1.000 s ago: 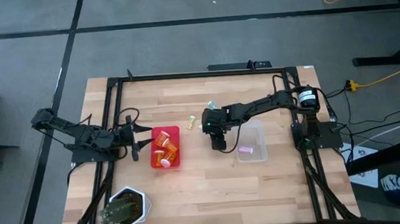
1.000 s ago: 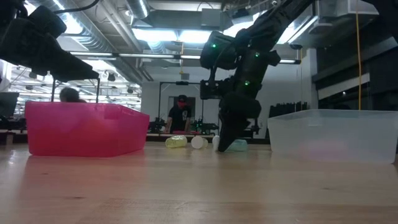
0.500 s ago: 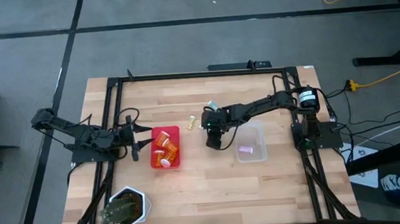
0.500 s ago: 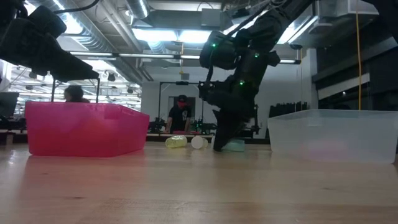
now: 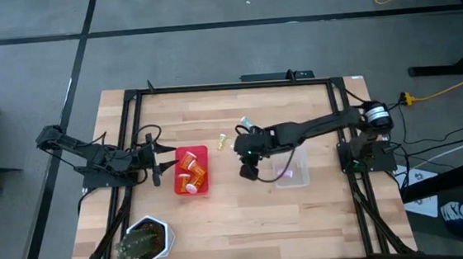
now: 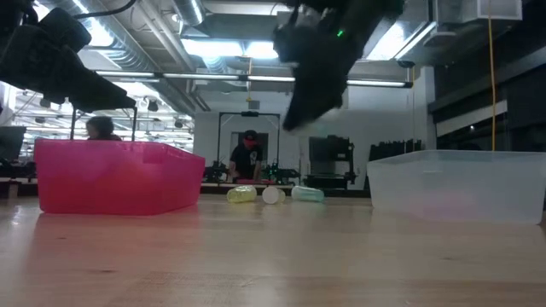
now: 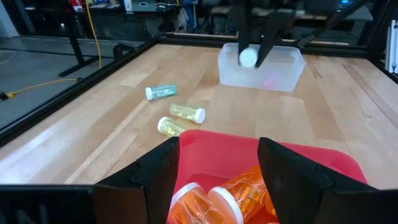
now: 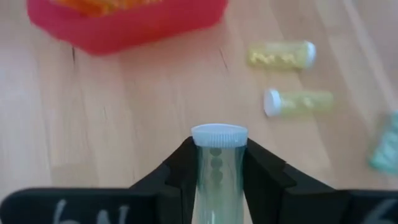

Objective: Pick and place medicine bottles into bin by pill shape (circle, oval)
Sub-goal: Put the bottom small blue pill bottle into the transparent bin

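Three vials (image 7: 161, 92) on wood, one vial (image 8: 216, 163) in right gripper (image 8: 216, 167).

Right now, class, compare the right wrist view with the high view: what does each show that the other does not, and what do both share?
Only the right wrist view shows the vial clamped in the right gripper, with small round pills inside and its white cap pointing forward.

Only the high view shows the whole table, the waiting left gripper beside the red bin, the clear bin and the white hexagonal pot.

Both show the red bin holding orange bottles and a loose yellow-green vial on the wood.
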You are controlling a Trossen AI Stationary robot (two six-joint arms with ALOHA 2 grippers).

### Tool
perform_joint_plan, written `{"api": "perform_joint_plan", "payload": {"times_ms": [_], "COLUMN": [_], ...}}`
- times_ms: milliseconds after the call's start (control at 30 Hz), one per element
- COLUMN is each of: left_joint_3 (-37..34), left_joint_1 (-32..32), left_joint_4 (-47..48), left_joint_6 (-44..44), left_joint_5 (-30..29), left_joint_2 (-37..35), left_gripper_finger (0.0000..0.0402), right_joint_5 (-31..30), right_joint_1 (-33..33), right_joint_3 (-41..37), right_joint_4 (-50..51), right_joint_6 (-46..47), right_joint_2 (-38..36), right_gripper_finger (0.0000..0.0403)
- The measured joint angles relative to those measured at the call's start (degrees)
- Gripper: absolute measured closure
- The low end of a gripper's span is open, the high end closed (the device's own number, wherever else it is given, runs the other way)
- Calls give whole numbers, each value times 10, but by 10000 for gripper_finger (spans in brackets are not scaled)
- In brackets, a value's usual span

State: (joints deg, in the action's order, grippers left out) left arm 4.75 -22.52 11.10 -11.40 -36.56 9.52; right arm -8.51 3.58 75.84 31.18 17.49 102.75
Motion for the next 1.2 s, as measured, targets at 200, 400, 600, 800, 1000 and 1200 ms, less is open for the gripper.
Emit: {"api": "perform_joint_plan", "payload": {"times_ms": [200, 400, 600, 800, 1000, 1200], "left_joint_3": [0, 0, 0, 0, 0, 0], "left_joint_1": [0, 0, 0, 0, 0, 0], "left_joint_4": [0, 0, 0, 0, 0, 0], "left_joint_6": [0, -2, -2, -2, -2, -2], "left_joint_5": [0, 0, 0, 0, 0, 0], "left_joint_2": [0, 0, 0, 0, 0, 0], "left_gripper_finger": [190, 190, 190, 190, 190, 190], "right_joint_5": [-75, -110, -134, -128, -124, -124], "right_joint_1": [53, 93, 125, 140, 142, 142], "right_joint_3": [22, 21, 8, -56, -108, -114], "right_joint_4": [116, 247, 356, 341, 307, 308], "right_joint_6": [17, 115, 230, 304, 342, 348], "right_joint_2": [-50, -85, -88, -88, -87, -88], "right_gripper_finger": [300, 298, 297, 296, 295, 274]}}
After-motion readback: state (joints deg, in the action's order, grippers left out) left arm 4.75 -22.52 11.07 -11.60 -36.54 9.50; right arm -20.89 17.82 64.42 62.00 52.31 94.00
